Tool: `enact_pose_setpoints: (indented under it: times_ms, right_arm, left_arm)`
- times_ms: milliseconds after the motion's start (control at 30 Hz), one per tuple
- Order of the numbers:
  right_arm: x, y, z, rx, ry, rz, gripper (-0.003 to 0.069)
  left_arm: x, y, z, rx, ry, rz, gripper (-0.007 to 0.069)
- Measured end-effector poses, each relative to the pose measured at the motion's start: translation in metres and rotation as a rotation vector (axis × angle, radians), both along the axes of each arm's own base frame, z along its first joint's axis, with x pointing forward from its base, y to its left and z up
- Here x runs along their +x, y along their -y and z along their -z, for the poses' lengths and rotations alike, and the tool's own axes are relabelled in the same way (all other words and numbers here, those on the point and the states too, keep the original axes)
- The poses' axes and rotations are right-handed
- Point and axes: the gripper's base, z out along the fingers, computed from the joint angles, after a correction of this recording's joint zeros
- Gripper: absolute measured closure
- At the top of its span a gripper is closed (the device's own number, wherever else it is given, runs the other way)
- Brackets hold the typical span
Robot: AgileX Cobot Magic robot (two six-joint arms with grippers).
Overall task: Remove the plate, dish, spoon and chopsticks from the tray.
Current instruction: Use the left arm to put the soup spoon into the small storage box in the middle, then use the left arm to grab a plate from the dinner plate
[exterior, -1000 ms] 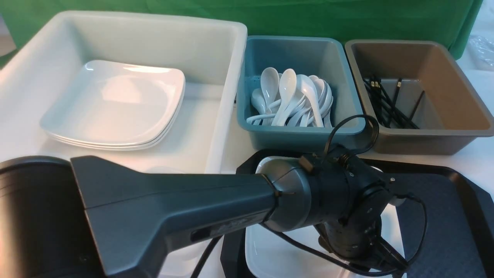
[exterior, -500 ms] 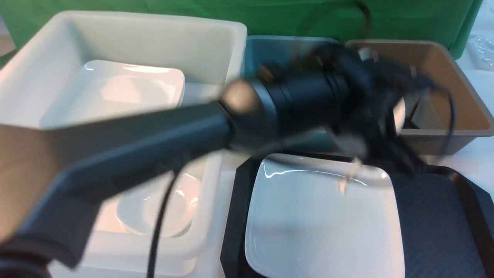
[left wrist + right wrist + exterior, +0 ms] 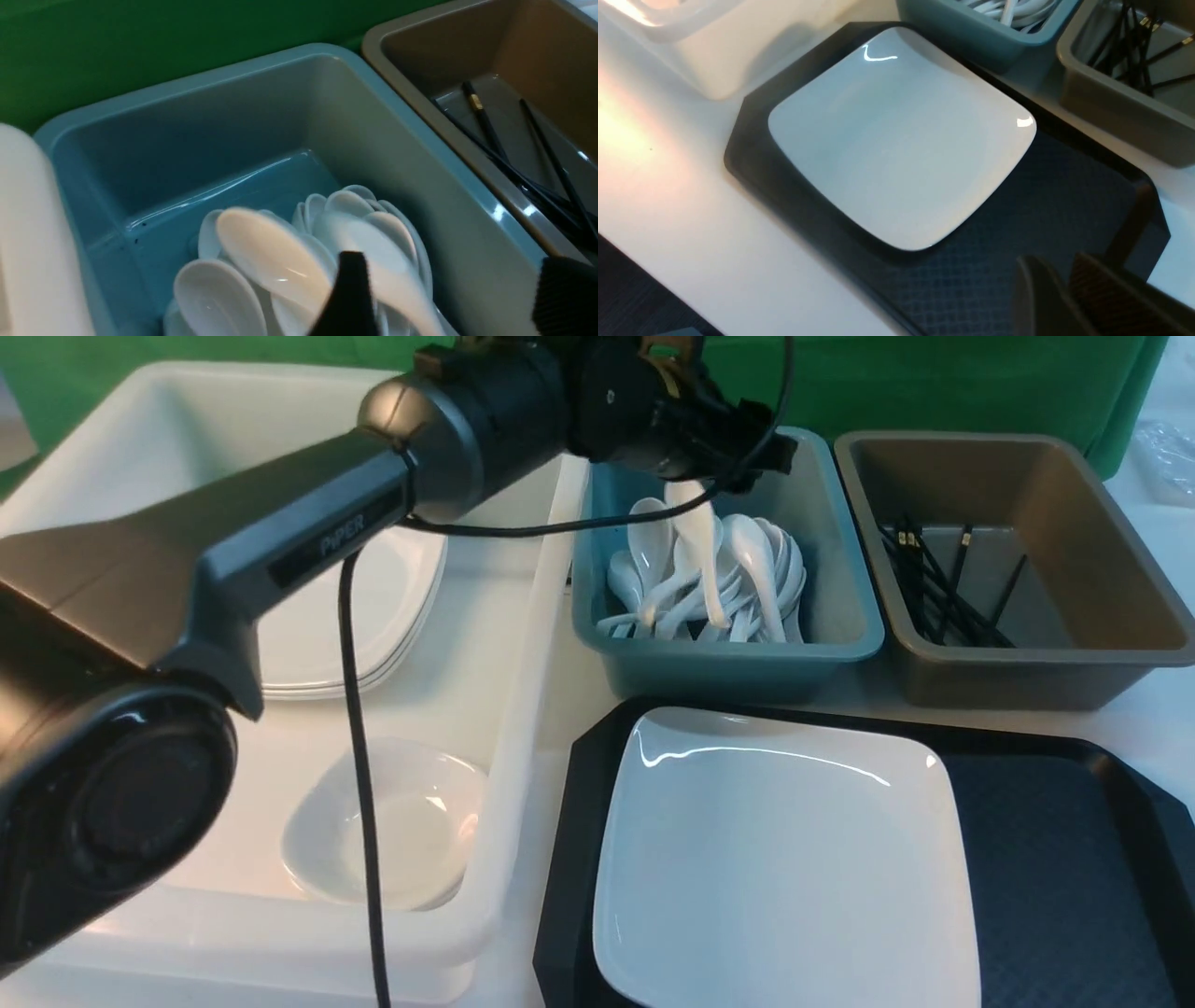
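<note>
Plate (image 3: 784, 859) is seen lying flat on the left part of the tray (image 3: 1055, 859). The tray is set on the white counter (image 3: 1148, 719), just in front of the tubs. Left pincer (image 3: 456, 257) is held over the teal tub (image 3: 840, 616), fingers spread wide, nothing clamped between them. One spoon (image 3: 698, 537) is caught blurred right under it, handle pointing down, over the heap of spoons (image 3: 761, 583) in that tub; contact with the pincer cannot be told. Chopsticks (image 3: 943, 588) are found in the brown tub (image 3: 1102, 569), right of the teal one. A stack of plates (image 3: 392, 607) and a small dish (image 3: 420, 821) are seen in the white tub (image 3: 523, 644). Right pincer (image 3: 1057, 266) is seen over the tray, beside the plate, fingers close together, nothing between; whether it is fully closed cannot be told.
</note>
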Motion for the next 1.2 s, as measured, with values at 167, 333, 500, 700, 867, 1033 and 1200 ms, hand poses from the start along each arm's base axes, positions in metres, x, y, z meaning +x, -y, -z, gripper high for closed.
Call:
enact_pose_setpoints:
  times_ms: [167, 333, 500, 700, 867, 1033, 1200]
  right_arm:
    - [0.0, 0.0, 0.0, 0.0, 0.0, 0.002, 0.0515]
    - [0.0, 0.0, 0.0, -0.002, 0.003, 0.005, 0.0515]
    - [0.0, 0.001, 0.0, -0.003, 0.004, 0.006, 0.0515]
    - [0.0, 0.001, 0.0, -0.004, 0.005, 0.007, 0.0513]
    - [0.001, 0.001, 0.0, 0.005, 0.0, 0.016, 0.0509]
    - [0.001, 0.001, 0.0, 0.022, -0.01, 0.03, 0.0508]
    - [0.0, 0.0, 0.0, 0.037, -0.02, 0.038, 0.0504]
  left_arm:
    - [-0.033, -0.006, -0.036, 0.151, -0.046, 0.079, 0.0093]
    - [-0.12, 0.011, -0.064, 0.615, -0.063, 0.416, 0.0482]
    - [-0.192, 0.023, -0.041, 0.795, -0.083, 0.7, 0.0606]
    - [-0.248, -0.002, 0.008, 0.94, -0.067, 0.979, 0.0564]
    - [-0.261, -0.018, 0.056, 1.003, -0.086, 1.093, 0.039]
    - [-0.26, -0.019, 0.083, 1.034, -0.03, 1.15, 0.0151]
    - [-0.253, -0.013, 0.088, 1.051, 0.068, 1.151, 0.0074]
